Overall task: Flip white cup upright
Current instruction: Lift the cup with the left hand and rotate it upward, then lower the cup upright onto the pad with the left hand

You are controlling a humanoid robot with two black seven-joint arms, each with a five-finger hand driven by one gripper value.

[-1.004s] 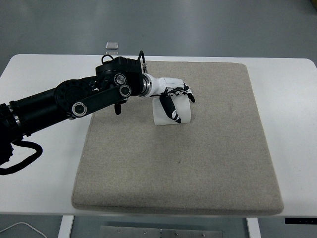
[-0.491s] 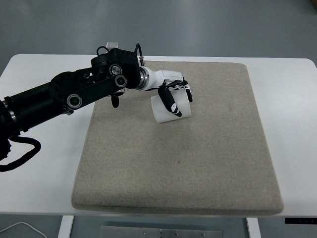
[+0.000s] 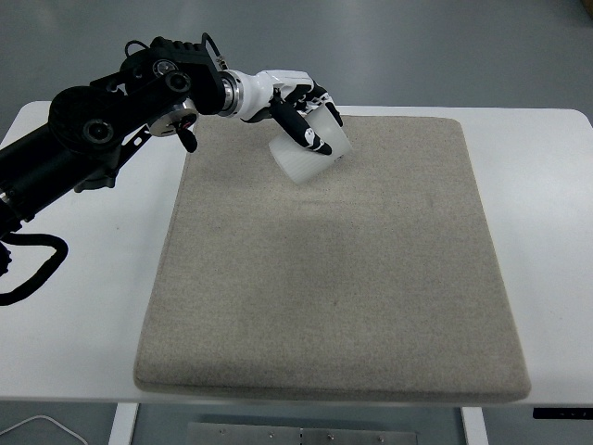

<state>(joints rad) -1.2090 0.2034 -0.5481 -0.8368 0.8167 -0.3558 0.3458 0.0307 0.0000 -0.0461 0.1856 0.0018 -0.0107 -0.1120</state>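
So your left hand [image 3: 298,109] has the cup [image 3: 309,148] in its fingers [image 3: 300,130], which wrap over the cup's upper side, a dark-tipped one lying across the white wall. The cup sits near the far edge of the mat [image 3: 371,278], left of its middle, and it looks lifted clear of the fabric: a soft shadow lies on the mat below and to the right of it. It is tilted, neither flat on its side nor standing. You cannot tell from this steep view which end is the mouth, so you cannot be sure how much of the turn is already made.

As for progress, judge it as partway. The grasp is made and the lift looks made; the rotation is at best half done, and the setting down and the release are all still ahead. The cup must end up with its base on the mat and its mouth up, and then the fingers must let go without tipping it.

Your right arm does not show anywhere. The white bench [image 3: 83,278] around the mat carries nothing else that matters to you.
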